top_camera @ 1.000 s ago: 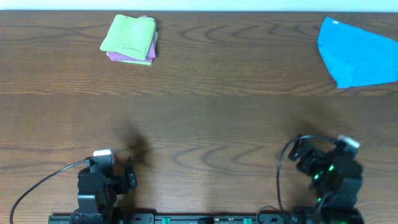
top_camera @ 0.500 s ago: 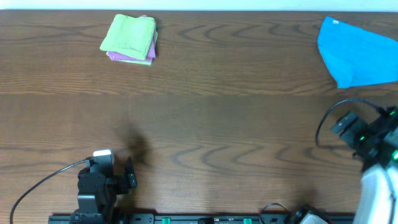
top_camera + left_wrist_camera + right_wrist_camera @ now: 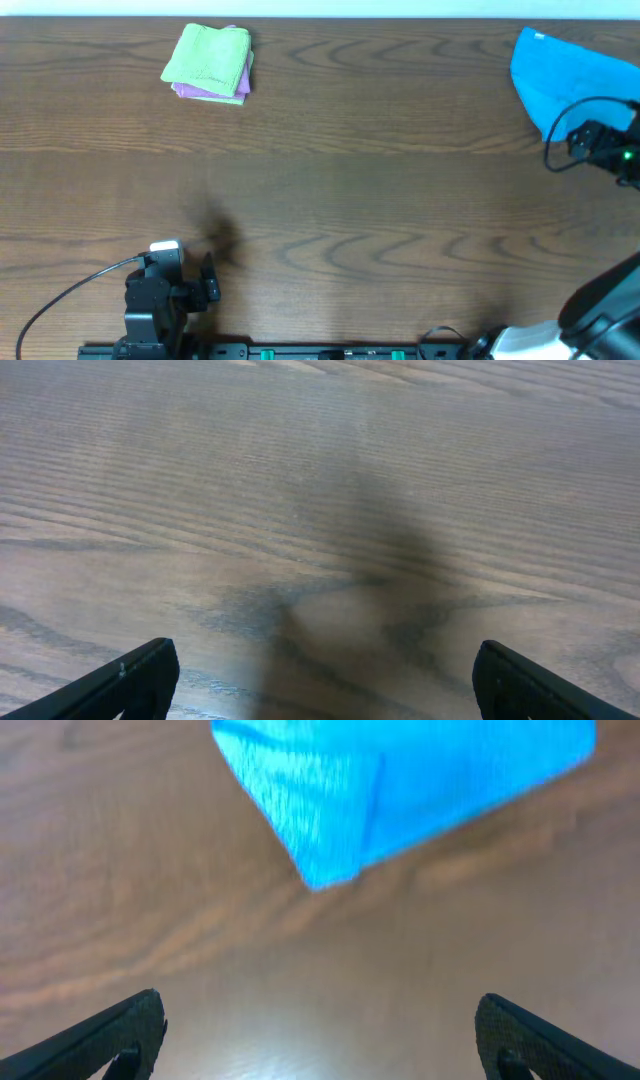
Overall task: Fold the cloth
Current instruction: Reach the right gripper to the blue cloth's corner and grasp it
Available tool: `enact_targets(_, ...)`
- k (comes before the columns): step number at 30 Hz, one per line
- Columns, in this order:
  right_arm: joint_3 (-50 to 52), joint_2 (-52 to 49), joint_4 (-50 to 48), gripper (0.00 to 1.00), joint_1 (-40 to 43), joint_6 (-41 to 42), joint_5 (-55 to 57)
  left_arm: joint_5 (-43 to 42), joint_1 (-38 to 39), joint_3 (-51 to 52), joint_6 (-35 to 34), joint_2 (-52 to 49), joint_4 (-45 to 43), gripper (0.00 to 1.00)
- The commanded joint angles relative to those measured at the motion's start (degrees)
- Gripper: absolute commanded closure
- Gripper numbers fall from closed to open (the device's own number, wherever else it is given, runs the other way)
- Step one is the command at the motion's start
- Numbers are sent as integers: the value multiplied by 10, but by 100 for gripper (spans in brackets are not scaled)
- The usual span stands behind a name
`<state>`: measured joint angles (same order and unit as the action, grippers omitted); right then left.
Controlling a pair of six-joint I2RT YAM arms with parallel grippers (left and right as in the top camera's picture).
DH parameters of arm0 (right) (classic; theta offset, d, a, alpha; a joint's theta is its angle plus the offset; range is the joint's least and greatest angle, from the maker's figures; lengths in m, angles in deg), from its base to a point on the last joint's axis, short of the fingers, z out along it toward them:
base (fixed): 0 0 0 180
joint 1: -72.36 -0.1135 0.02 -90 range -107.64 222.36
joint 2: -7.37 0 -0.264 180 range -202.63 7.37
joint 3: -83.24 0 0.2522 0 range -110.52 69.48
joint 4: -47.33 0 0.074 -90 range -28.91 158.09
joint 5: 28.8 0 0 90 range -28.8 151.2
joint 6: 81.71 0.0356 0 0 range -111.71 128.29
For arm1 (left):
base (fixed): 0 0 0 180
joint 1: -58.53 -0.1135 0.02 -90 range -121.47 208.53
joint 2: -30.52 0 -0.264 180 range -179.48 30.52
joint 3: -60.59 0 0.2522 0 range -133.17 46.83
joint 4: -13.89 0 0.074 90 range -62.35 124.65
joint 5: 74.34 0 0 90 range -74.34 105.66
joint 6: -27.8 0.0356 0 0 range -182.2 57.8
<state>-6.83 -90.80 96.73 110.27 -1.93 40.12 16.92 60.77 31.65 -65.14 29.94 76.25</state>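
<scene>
A blue cloth (image 3: pixel 570 80) lies flat at the far right of the table, running off the right edge of the overhead view. In the right wrist view the blue cloth (image 3: pixel 400 790) fills the top, one corner pointing toward me. My right gripper (image 3: pixel 585 142) hovers just in front of that corner, open and empty; in the right wrist view (image 3: pixel 320 1040) its fingers are spread wide over bare wood. My left gripper (image 3: pixel 208 282) rests at the front left, far from the cloth. It is open and empty in the left wrist view (image 3: pixel 320 680).
A folded stack of a green cloth (image 3: pixel 205 55) on a purple cloth (image 3: pixel 205 92) sits at the far left of the brown wooden table (image 3: pixel 350 200). The left arm's cable (image 3: pixel 70 290) trails to the front left.
My right arm has swung from the table's front right corner toward the far right, ending just in front of the blue cloth's corner. The left arm has not moved.
</scene>
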Motion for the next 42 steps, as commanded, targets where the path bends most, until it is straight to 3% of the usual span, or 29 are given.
enact_targets(1,-18,-43,-23,1,5,-34,-57,-2,-4,20,4,4,25,5)
enact_targets(10,-95,-155,-80,1,2,-33,-62,-2,-4,20,4,4,25,5)
enact_targets(22,-122,-268,-199,1,-24,46,-105,-2,-4,20,4,4,25,5)
enact_targets(29,-122,-312,-270,1,-50,106,-110,-2,-4,20,4,4,25,5)
enact_targets(42,-122,-342,-290,1,-68,152,-26,-2,-4,20,4,4,25,5)
